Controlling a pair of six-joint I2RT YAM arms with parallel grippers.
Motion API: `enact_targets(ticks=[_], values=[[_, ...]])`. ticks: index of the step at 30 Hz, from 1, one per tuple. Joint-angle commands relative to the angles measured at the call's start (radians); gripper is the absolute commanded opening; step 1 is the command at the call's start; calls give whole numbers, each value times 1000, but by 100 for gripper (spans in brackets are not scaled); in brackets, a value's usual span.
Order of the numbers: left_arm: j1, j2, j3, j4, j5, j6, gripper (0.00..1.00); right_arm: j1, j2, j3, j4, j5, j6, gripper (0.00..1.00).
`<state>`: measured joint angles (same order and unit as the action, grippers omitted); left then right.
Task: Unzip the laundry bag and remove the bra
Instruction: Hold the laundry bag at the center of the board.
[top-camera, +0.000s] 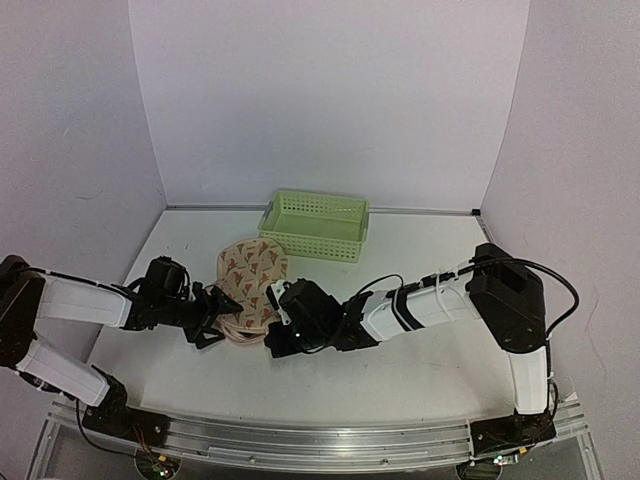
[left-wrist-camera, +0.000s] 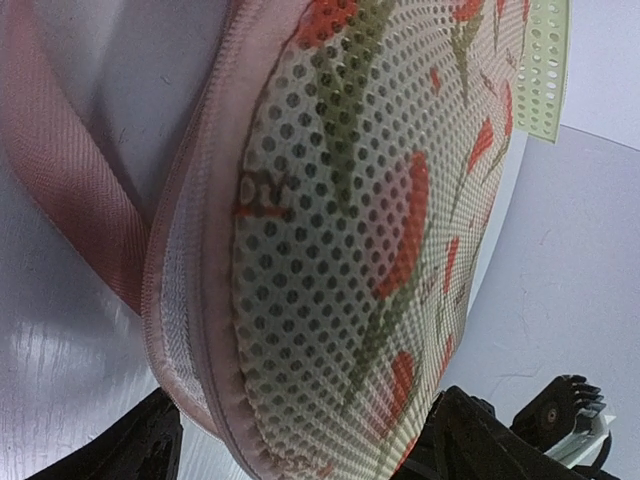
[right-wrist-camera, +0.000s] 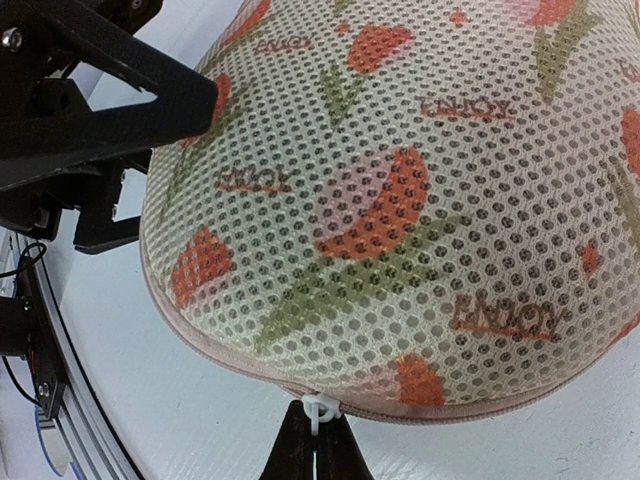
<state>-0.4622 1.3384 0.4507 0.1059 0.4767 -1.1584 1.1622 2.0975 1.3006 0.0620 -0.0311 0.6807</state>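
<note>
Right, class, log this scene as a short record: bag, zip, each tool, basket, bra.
laundry bag: leaf-print mesh clamshell on the white table, between the two tools
zip: looks closed along the rim in view
zipper pull: white, at the rim facing the right arm
right tool: shut on the zipper pull
left tool: fingers either side of the bag's rim, not yet clamped on it
basket: light green, perforated, behind the bag
bra: not visible

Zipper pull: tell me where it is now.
In the right wrist view the zipper pull sits bottom centre, on the pink edge of the laundry bag, pinched by the right gripper.
</note>
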Motion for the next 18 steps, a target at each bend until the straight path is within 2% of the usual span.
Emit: enact_targets(ticks=[1, 5, 9, 12, 18], values=[[-6, 51, 44, 93, 22, -12, 87, 8, -2, 34, 24, 23, -14, 0], [-16, 109, 54, 120, 34, -10, 81, 7, -2, 30, 24, 23, -14, 0], [-20, 138, 55, 135, 40, -5, 69, 8, -4, 29, 24, 25, -14, 0], [-20, 145, 45, 142, 40, -1, 53, 8, -7, 26, 24, 25, -13, 0], [-19, 143, 32, 150, 38, 11, 12, 8, -14, 19, 24, 23, -10, 0]])
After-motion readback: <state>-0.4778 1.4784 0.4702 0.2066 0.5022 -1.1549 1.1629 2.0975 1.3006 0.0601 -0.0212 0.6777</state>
